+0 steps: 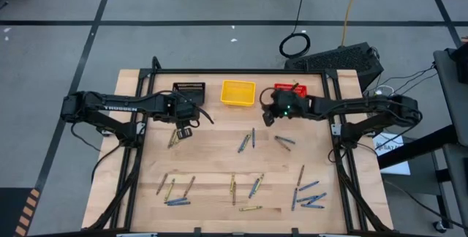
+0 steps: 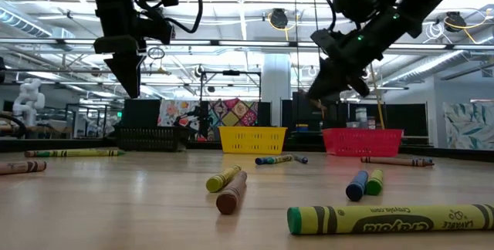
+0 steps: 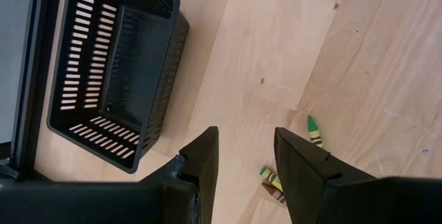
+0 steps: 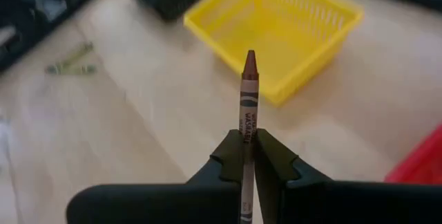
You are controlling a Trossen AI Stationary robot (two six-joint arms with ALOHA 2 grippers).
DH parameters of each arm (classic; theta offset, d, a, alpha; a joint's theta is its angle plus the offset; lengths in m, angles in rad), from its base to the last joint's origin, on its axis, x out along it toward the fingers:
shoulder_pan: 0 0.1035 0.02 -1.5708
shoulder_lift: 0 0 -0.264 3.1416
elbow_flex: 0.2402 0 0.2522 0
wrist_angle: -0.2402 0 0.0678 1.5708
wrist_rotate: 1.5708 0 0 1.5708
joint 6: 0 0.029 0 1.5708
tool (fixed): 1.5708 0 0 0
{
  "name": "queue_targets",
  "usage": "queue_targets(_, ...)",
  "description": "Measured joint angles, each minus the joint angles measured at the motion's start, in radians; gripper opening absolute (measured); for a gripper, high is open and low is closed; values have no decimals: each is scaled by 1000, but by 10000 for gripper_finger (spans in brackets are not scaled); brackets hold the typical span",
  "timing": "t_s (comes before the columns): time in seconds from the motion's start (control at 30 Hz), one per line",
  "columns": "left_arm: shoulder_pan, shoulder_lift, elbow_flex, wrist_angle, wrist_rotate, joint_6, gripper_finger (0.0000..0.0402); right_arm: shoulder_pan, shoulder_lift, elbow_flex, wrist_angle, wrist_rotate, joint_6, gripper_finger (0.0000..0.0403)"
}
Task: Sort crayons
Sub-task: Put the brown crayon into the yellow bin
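Between the yellow basket point(image 1: 238, 93) and red basket point(image 1: 291, 91), right gripper point(image 4: 247, 156) pinches a brown crayon point(image 4: 248, 99) mid-shaft: light, stiff, probably snappable. Left gripper point(image 3: 245, 156) hangs open, empty.

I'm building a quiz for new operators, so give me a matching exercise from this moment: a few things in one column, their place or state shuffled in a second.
Things
1. right gripper
2. left gripper
3. black basket
4. yellow basket

States
A. empty, in the left wrist view
B. shut on a brown crayon
C. between the black and red baskets
D. open, holding nothing

Pairs: 1-B, 2-D, 3-A, 4-C
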Motion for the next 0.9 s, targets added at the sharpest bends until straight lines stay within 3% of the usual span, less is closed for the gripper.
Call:
queue_targets(0.23,0,0,0,2,-13,-3,132,-65,25,1,202,-2,-67,0)
queue_targets(0.67,0,0,0,16,-15,-3,132,-139,229,2,518,-35,-71,0)
queue_targets(0.9,0,0,0,47,-38,-3,132,-157,335,86,538,-61,-102,0)
